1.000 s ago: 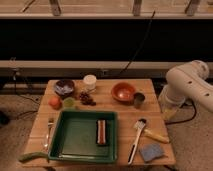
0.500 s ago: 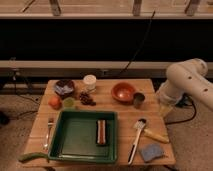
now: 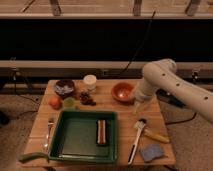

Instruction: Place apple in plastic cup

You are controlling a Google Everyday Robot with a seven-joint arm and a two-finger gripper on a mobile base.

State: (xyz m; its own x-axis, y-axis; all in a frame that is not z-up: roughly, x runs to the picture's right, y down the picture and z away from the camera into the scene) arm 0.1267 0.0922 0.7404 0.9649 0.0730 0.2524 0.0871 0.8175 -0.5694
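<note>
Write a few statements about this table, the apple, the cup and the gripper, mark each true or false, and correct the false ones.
1. The small round orange-red apple lies on the wooden table, just left of the low yellow-green plastic cup. True.
2. The apple sits inside the plastic cup. False: it lies beside the cup, on the table.
3. The gripper hangs over the table's right side, next to the orange bowl, far from the apple. True.
4. The blue sponge lies in the green tray. False: the sponge lies on the table near the front right corner, outside the tray; the tray holds a brown bar.
</note>
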